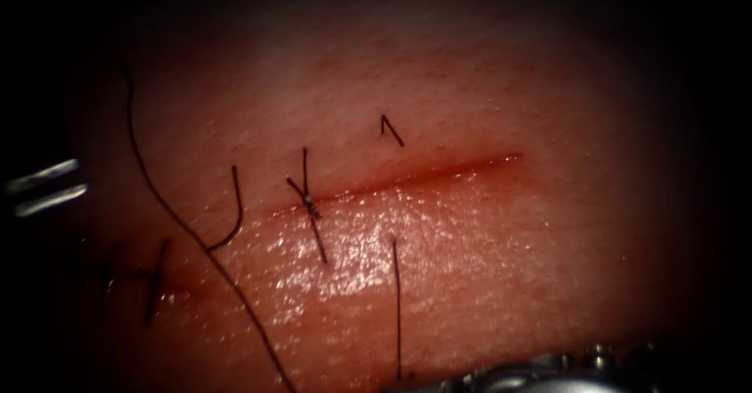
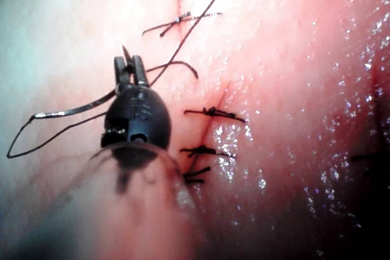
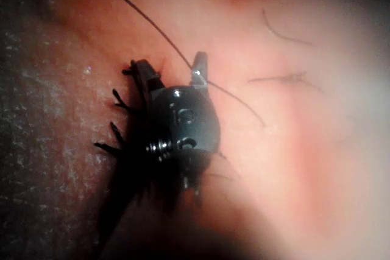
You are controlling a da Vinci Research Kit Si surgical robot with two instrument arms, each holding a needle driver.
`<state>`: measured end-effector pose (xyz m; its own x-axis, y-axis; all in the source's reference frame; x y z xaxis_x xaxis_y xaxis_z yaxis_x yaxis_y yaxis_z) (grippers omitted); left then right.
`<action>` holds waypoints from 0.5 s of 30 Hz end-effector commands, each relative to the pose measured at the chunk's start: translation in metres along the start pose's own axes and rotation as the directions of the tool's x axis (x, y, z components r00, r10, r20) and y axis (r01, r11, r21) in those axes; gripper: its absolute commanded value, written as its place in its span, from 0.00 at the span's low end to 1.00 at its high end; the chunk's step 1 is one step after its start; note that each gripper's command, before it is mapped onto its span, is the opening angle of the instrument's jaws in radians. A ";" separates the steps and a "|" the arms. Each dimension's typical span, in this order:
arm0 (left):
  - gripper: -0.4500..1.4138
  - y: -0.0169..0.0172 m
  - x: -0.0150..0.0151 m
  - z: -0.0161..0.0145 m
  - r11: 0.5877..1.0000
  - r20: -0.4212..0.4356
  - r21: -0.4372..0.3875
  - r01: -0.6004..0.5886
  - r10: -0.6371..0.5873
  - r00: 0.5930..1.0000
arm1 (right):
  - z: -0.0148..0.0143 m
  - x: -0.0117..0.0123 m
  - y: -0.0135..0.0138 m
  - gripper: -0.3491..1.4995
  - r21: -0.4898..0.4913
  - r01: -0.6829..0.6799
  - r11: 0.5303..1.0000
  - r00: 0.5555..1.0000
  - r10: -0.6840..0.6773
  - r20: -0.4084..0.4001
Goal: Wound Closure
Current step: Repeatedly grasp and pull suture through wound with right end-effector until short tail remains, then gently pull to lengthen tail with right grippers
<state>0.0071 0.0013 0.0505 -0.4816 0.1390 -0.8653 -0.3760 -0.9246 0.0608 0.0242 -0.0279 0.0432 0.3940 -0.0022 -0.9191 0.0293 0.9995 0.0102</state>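
Meanwhile left tool (image 2: 130,63) clamping needle (image 2: 73,111), right tool (image 3: 172,72) agape, empty

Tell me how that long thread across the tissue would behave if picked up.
Probably floppy: the thread lies in loose curves on the tissue. Likely very light, being hair-thin. The left hand grips the needle near its tip, off the tissue; the right hand is open, empty.
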 end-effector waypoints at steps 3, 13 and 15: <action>0.00 -0.0001 -0.0004 0.0010 1.000 0.002 -0.005 -0.005 0.005 1.000 | -0.0026 -0.0006 0.0024 0.94 -0.058 0.007 0.998 0.997 -0.012 -0.073; 0.00 0.0000 -0.0004 0.0012 1.000 0.005 -0.006 0.000 0.000 1.000 | -0.0093 -0.0010 0.0086 0.87 -0.118 0.017 0.993 0.995 -0.028 -0.100; 0.00 0.0001 -0.0004 0.0013 1.000 0.004 -0.008 0.000 0.000 1.000 | -0.0088 -0.0012 0.0103 0.85 -0.138 0.018 0.990 0.995 -0.031 -0.092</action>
<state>0.0066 0.0012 0.0510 -0.4853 0.1427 -0.8626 -0.3701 -0.9274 0.0548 0.0151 -0.0180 0.0404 0.3095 -0.0227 -0.9506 -0.0921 0.9943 -0.0537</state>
